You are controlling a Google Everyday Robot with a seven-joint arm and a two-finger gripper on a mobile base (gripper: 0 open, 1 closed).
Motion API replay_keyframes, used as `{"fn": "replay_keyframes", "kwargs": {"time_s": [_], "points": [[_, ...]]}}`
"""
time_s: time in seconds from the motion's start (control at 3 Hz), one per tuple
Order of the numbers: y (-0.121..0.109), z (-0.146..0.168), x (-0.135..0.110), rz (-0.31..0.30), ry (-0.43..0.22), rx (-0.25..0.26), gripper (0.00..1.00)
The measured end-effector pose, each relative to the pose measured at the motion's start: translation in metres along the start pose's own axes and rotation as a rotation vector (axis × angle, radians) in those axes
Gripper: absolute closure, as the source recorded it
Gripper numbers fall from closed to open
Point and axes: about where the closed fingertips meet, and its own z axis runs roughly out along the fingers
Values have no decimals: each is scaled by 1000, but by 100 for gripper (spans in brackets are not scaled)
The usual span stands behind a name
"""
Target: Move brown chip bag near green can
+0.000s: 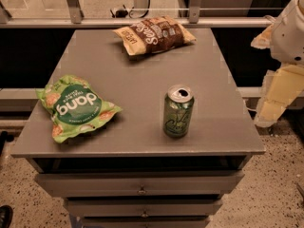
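The brown chip bag (pixel 154 34) lies flat at the far edge of the grey table top (pixel 142 80), its middle dark brown and its ends tan-yellow. The green can (pixel 178 111) stands upright near the front right of the table top, with a silver opened top. A wide stretch of table lies between bag and can. My gripper (pixel 274 101) hangs off the right side of the table, beside its right edge and about level with the can. It is well away from the bag and holds nothing that I can see.
A bright green chip bag (pixel 76 106) lies at the front left of the table top. Drawers (pixel 141 190) sit below the front edge. A metal rail (pixel 142 22) runs behind the table. Speckled floor (pixel 275 194) lies to the right.
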Motion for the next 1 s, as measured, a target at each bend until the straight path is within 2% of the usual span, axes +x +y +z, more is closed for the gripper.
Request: {"fn": "replay_keyframes", "kwargs": {"time_s": [0.33,0.67,1.0], "points": [[-3,2,-1,-3,-5,7,0],[-37,24,-10,-34,-55,67,0],[-91,51,-23,-52,-190,138,0]]}}
